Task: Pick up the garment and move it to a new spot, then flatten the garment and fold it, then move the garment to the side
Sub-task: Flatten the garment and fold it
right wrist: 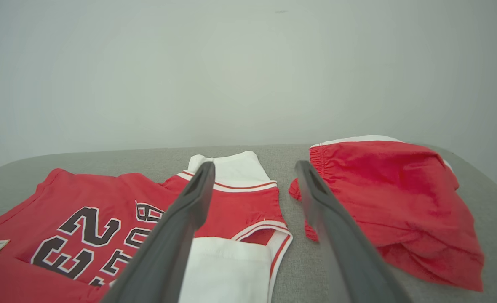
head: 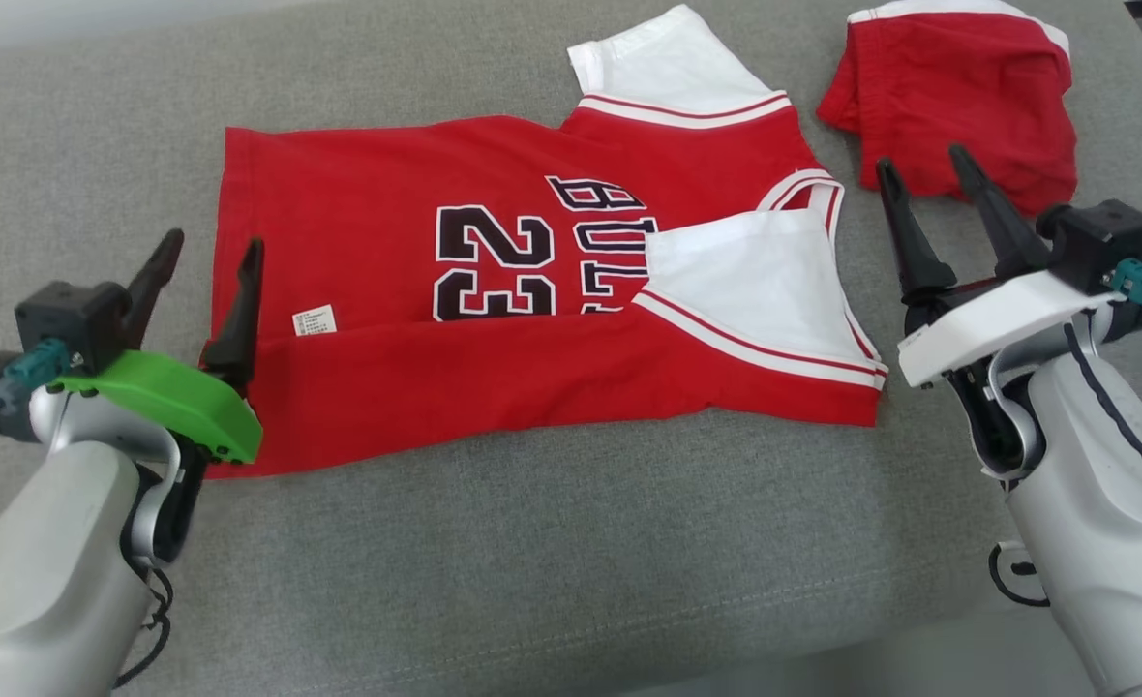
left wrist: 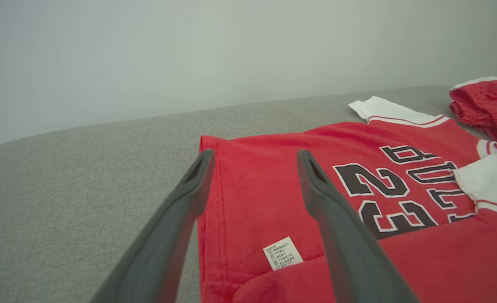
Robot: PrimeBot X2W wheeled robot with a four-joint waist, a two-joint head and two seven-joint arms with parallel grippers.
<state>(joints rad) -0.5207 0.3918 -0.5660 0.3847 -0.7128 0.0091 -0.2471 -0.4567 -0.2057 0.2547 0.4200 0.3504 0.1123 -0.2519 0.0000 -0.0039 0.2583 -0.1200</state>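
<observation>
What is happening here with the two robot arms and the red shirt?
The robot is in the middle of folding a red jersey that lies flat on a grey cushion. The jersey's near long edge is already folded over its front. The left gripper is at the hem end and the right gripper is just past the collar end. Both have their fingers open and hold nothing. A pair of red shorts lies apart, beyond the right gripper.
</observation>
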